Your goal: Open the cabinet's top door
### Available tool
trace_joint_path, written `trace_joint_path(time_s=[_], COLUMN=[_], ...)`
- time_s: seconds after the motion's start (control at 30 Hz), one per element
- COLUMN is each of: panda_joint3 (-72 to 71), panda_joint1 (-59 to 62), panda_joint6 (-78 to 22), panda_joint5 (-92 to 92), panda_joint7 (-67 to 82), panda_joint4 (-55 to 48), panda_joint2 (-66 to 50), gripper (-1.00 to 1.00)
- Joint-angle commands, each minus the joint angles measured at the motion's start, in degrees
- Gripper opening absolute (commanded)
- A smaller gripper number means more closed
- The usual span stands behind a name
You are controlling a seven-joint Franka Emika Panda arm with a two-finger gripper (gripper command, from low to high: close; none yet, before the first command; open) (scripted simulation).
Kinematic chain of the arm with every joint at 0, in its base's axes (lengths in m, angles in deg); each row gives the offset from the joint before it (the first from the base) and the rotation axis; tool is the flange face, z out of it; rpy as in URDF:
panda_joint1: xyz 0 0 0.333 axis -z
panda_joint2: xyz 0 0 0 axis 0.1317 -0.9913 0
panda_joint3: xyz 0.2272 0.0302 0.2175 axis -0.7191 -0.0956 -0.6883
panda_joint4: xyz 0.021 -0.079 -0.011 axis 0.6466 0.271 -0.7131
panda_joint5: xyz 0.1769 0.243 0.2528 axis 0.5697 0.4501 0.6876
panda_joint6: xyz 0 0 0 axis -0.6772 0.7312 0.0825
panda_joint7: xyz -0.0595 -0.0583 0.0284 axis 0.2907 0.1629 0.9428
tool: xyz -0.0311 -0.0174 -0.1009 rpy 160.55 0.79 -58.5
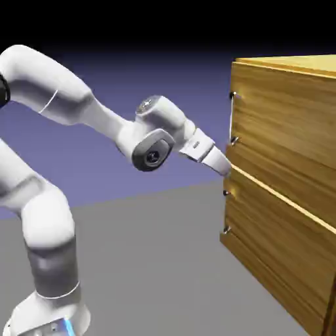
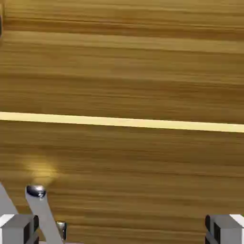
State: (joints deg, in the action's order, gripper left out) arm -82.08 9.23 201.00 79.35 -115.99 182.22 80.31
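The cabinet (image 1: 282, 151) fills the right side of the exterior view, a big wooden box with a pale seam (image 1: 285, 199) running across its front. Its top door (image 1: 282, 121) is the panel above that seam, in the upper right of the frame, and looks shut. The upper handle (image 1: 231, 118), a slim upright silver bar, sits at that panel's left edge in the frame.

The door should handle as a broad, stiff board, probably with some weight, that swings rather than slides, so a steady, curving pull would suit it. The wood looks sturdy, but the smooth metal bar might slip if pinched only at its tip. The best hold is around the middle of the upper handle, between its two mounts.

The gripper (image 2: 122, 229) is spread wide, its fingertips at the lower left and lower right of the hand view, with nothing pinched between them. A lower handle (image 2: 43, 212) shows near the left fingertip in that picture; whether they touch I cannot tell. Going for that bar would risk opening the wrong door, so the gripper likely needs to rise first.
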Motion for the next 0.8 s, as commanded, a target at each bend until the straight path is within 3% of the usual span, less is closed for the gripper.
trace_joint_path(time_s=[0.0, 0.77], panda_joint3=[-0.98, -23.6], panda_joint1=[0.87, 20.9], panda_joint6=[-0.17, -4.18], panda_joint5=[2.5, 59.82], panda_joint7=[1.67, 40.11], panda_joint4=[-0.36, -8.6], panda_joint2=[0.43, 10.2], gripper=[0.0, 0.0])
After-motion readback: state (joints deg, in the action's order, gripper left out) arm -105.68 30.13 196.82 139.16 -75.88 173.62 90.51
